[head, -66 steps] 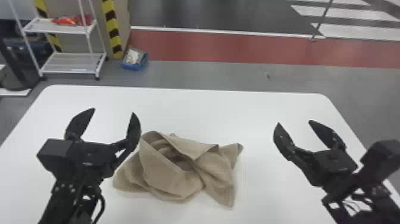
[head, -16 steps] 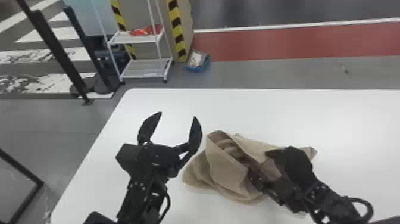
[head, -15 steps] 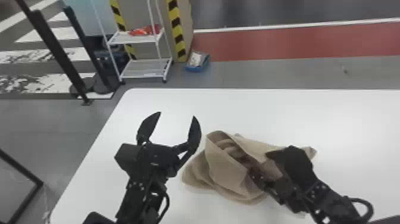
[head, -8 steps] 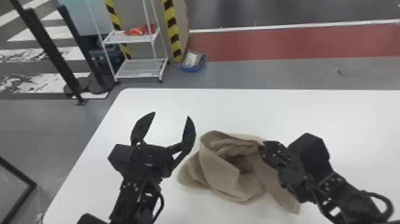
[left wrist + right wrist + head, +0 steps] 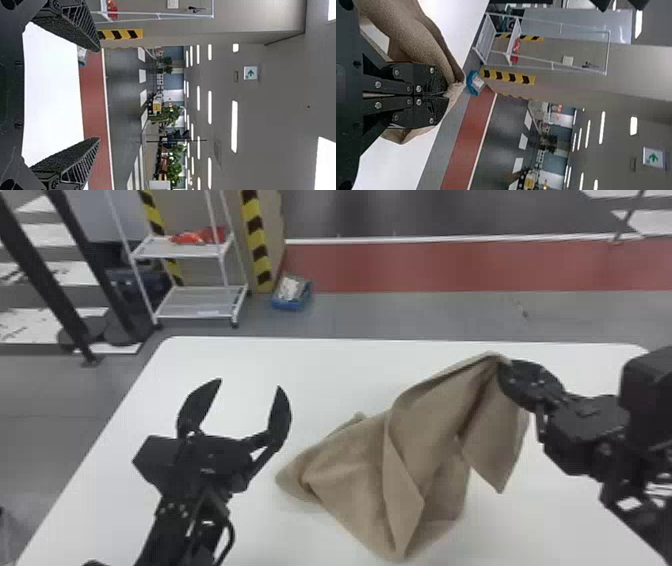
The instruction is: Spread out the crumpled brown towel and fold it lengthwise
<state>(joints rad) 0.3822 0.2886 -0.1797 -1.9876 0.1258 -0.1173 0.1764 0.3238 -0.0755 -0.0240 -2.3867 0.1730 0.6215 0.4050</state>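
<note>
Right gripper (image 5: pixel 505 371), pinched closed on towel (image 5: pixel 350 480), has raised one end; crumple's loosening, likely helps spreading. Left gripper (image 5: pixel 249 384) spread wide, empty.

1. From the robot's head, the head view looks forward and down over a white table (image 5: pixel 300 362), taking in the left gripper (image 5: pixel 250 383), the right gripper (image 5: pixel 504 371) and the brown towel (image 5: pixel 350 470).
2. Turned on its side, the left wrist view peers from just behind its fingers, over the table toward the hall (image 5: pixel 123 91) and its ceiling lights (image 5: pixel 234 126).
3. The right wrist view, also sideways, faces past the towel, close by, to the hall.
4. All three views share the table, white shelf (image 5: pixel 200 299) and red floor strip (image 5: pixel 450 265); both wrist views catch a green arrow sign (image 5: pixel 250 73).
</note>
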